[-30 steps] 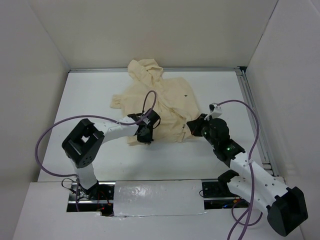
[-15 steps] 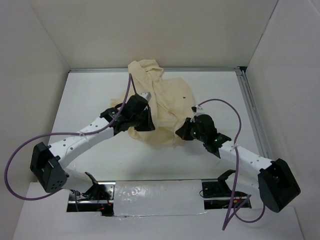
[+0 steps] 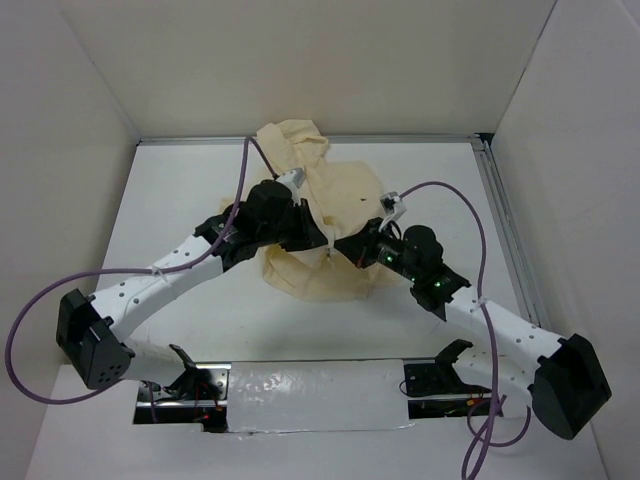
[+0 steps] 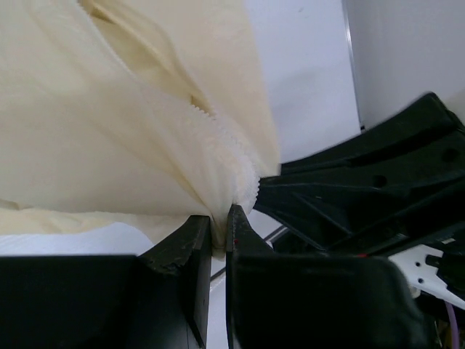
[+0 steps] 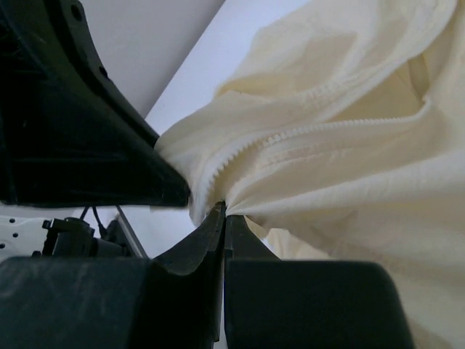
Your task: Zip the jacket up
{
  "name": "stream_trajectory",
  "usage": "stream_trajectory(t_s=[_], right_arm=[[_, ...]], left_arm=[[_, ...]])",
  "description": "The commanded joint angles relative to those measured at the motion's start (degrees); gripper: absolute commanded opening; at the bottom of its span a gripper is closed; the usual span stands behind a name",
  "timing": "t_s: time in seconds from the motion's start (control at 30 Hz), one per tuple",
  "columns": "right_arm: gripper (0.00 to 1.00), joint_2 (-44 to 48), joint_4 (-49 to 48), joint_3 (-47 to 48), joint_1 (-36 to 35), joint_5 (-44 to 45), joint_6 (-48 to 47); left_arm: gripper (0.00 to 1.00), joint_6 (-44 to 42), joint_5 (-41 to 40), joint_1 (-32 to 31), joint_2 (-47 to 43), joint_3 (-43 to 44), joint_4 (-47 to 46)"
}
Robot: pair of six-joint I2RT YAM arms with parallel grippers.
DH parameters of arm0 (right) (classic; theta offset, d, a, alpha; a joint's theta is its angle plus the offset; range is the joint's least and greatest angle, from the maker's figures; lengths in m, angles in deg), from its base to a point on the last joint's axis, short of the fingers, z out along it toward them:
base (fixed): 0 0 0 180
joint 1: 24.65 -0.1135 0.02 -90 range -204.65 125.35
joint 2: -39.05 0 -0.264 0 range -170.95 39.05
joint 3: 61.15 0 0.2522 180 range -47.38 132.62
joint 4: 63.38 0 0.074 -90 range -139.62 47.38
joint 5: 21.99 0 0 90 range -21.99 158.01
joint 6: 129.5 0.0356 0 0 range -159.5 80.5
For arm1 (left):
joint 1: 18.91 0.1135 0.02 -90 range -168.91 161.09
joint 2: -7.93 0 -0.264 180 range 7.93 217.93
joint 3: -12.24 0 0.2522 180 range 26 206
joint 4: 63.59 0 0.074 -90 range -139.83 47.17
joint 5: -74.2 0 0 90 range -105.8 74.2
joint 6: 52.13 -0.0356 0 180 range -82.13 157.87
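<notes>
Showing the jacket (image 3: 345,190) lying bunched at the far middle of the surface (image 3: 170,200), hood toward the far edge. Reaching diagonally inward from the near corners, both arms raised, wrists meeting over the jacket's front. Pinching a gather of fabric beside the zipper teeth (image 4: 225,149) in the left tool (image 4: 218,227), closed tight. Clamping the facing toothed edge in the right tool (image 5: 223,215), likewise closed on cloth, the two tools nearly touching.

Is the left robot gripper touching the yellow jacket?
Touching. The left wrist view shows the left gripper pinched shut on a fold of the jacket, with no gap between them.
</notes>
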State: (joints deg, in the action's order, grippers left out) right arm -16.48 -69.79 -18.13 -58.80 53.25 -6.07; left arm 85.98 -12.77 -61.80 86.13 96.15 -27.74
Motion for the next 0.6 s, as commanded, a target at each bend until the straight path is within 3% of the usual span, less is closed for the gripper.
stream_trajectory(t_s=[0.0, 0.27, 0.37, 0.57], right_arm=[[0.0, -5.3, 0.3, 7.1, -1.4, -1.5, -3.9], [0.0, -22.0, 0.0, 12.4, -0.9, 5.3, 0.0], [0.0, -25.4, 2.8, 15.4, -0.4, 11.0, 0.6], [0.0, -27.4, 2.9, 16.1, 1.9, 8.6, -0.5]], left_arm=[[0.0, -1.0, 4.3, -0.1, -2.2, 3.6, -4.0], [0.0, -3.5, 8.8, -0.1, -5.7, 2.6, -2.7], [0.0, -2.9, 8.3, -0.1, -7.9, 1.7, -1.2], [0.0, -3.3, 7.6, 0.0, -11.1, 0.0, 0.0]])
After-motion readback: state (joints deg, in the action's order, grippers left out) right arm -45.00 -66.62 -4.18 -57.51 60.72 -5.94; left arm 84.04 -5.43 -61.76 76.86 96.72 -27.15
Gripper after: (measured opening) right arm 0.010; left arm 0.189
